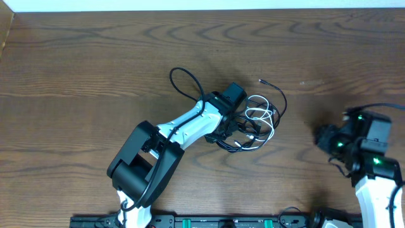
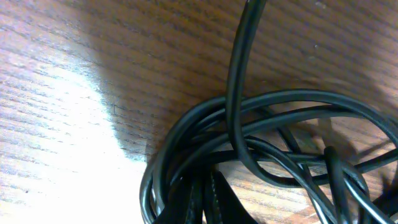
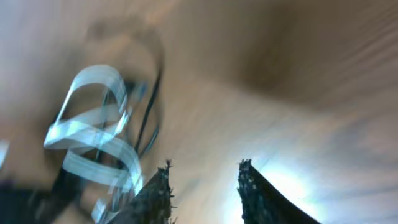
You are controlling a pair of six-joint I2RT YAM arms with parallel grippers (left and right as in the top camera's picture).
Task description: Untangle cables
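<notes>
In the left wrist view the black strands of the cables [image 2: 280, 124] fill the lower right, crossing over one another. One strand rises out of the top edge and the rest are cut off at the right and bottom. The fingers [image 2: 205, 202] of the left end effector [image 1: 235, 130] show only as two dark strips at the bottom edge, pressed together. They are closed, but the frame hides whether a strand is pinched between them.

The right wrist view is heavily blurred. The right end effector [image 3: 205, 180] has its two dark tips standing apart with bare wood between them, so it is open and holds nothing. To its left the white cable [image 3: 93, 137] appears as pale smeared loops, with its ends lost.

From overhead, the left arm reaches from the near edge to the middle of the surface [image 1: 76, 76], and its wrist covers the left part of the bundle [image 1: 256, 120]. The white cable [image 1: 264, 115] is coiled on the right of the bundle. The right end effector [image 1: 324, 139] sits well apart to the right, too dark to read.

Farther back, a black loop [image 1: 185, 82] arcs out to the left, and a thin black end with a small plug [image 1: 261, 81] lies beyond the bundle.
</notes>
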